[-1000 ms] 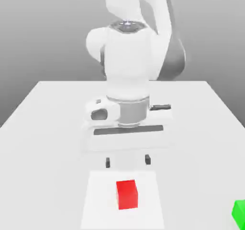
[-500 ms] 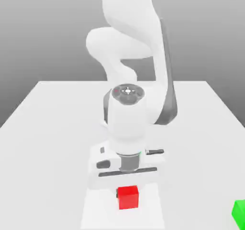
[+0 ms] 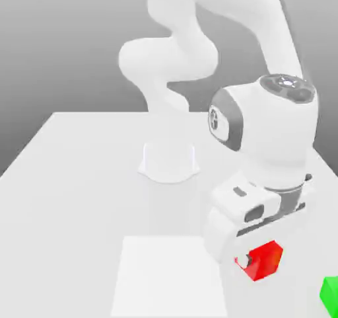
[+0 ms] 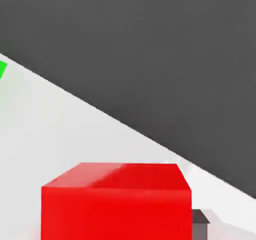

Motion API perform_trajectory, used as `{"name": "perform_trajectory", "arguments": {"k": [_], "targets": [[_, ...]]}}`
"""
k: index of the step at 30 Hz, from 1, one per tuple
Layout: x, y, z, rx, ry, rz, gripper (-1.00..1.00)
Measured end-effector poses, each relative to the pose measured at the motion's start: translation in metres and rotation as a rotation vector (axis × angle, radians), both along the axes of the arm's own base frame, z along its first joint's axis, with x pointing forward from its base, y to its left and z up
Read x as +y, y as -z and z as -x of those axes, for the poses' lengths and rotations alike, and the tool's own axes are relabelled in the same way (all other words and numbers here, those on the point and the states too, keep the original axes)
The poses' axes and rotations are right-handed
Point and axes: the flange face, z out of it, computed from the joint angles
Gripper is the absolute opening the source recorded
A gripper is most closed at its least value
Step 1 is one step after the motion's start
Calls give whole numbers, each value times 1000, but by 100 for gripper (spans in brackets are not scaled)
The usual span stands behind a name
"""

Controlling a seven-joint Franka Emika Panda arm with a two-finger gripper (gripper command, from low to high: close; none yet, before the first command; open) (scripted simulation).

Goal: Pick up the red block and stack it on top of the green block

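The red block hangs tilted above the table, at the exterior view's lower right, with my gripper shut on it. One pale fingertip presses its side. The hand view has the red block close up, with a dark finger pad beside it. The green block rests on the table at the exterior view's right edge, a short way right of and below the red one. A sliver of the green block also shows in the hand view.
The white table carries a lighter square patch near its front, where the red block stood. My arm's base stands mid-table behind it. The table's front edge runs close to the green block.
My gripper came down over the red block, shut on it, and has lifted and swung it toward the exterior view's right, near the green block. The green block has not moved.
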Motion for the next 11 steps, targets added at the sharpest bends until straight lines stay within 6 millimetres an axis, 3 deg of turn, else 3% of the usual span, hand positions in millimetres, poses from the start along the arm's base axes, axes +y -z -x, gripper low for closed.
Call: {"name": "perform_trajectory", "arguments": {"k": [3, 5, 7, 8, 11], "targets": [[70, -9, 4, 1, -157, -6, -100], [87, 10, 5, 0, -192, -8, -100], [91, 40, 6, 0, -201, -8, -100], [91, 49, 6, 0, -203, -8, 100], [91, 49, 6, 0, -203, -8, 100]]}}
